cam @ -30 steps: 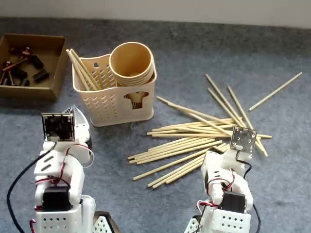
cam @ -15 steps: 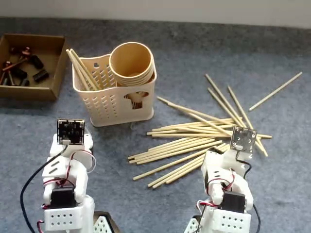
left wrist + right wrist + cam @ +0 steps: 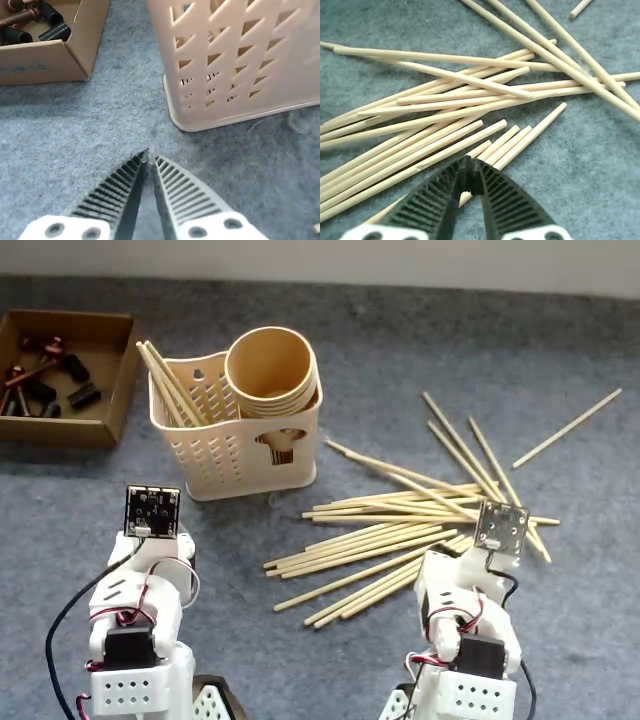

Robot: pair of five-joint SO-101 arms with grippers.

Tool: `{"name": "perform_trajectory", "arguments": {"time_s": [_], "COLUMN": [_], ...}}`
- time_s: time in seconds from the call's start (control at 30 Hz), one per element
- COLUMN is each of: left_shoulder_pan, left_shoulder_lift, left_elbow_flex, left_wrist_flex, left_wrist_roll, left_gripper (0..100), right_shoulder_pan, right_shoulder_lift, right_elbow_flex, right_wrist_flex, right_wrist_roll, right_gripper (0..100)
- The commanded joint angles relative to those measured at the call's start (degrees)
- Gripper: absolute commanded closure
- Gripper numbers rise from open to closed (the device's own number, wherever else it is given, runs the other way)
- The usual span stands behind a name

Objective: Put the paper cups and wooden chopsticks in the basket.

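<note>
chopsticks (image 3: 372, 544) lie scattered beside basket (image 3: 240, 455), right end effector (image 3: 470, 164) closed empty above them, probably pre-grasp, left end effector (image 3: 151, 158) closed, idle.

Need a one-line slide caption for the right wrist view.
Right gripper, shut, hovers over a loose pile of wooden chopsticks on grey carpet.

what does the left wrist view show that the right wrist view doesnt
Left wrist view: the basket wall and a cardboard box holding dark parts, with the left gripper shut above the carpet near the basket's corner.
Right wrist view: loose chopsticks crossing in a pile, with the right gripper shut over their near ends.
Both: grey carpet and that arm's own shut gripper.
</note>
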Motion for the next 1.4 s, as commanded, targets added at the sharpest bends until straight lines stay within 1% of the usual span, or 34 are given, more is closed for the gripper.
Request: {"name": "perform_trajectory", "arguments": {"time_s": [0.0,0.2,0.3,0.53,0.7,0.77,0.9,1.23,1.3,1.37], "left_shoulder_pan": [-0.13,-0.13,-0.22,-0.40,-0.48,-0.48,-0.48,-0.48,-0.48,-0.48], "left_shoulder_lift": [-0.13,-0.13,-0.13,-0.13,-0.13,-0.13,-0.13,-0.13,-0.13,-0.13], "left_elbow_flex": [1.19,1.19,1.19,1.19,1.19,1.19,1.19,1.19,1.19,1.19], "left_wrist_flex": [0.97,1.23,1.23,1.23,1.23,1.23,1.23,1.32,1.32,1.32], "left_wrist_roll": [-0.35,-0.35,-0.35,-0.35,-0.35,-0.35,-0.35,-0.35,-0.35,-0.35], "left_gripper": [99,99,99,99,99,99,99,99,99,99], "right_shoulder_pan": [2.77,6.99,7.08,6.81,6.81,6.81,6.81,7.16,7.87,9.89], "right_shoulder_lift": [-0.31,-0.22,0.31,0.40,0.84,3.38,15.52,60.70,70.11,79.08], "right_elbow_flex": [7.69,1.63,-1.71,-14.90,-20.09,-21.23,-27.74,-54.02,-59.82,-65.45], "right_wrist_flex": [-1.19,-0.75,-0.66,5.23,5.41,5.32,5.23,5.14,5.14,5.14], "right_wrist_roll": [-0.26,-0.18,-0.35,-0.09,0.18,2.11,3.78,3.60,3.52,3.52], "right_gripper": [99.2,99.3,99.3,99.3,99.3,99.3,99.3,99.1,96.7,91.0]}}
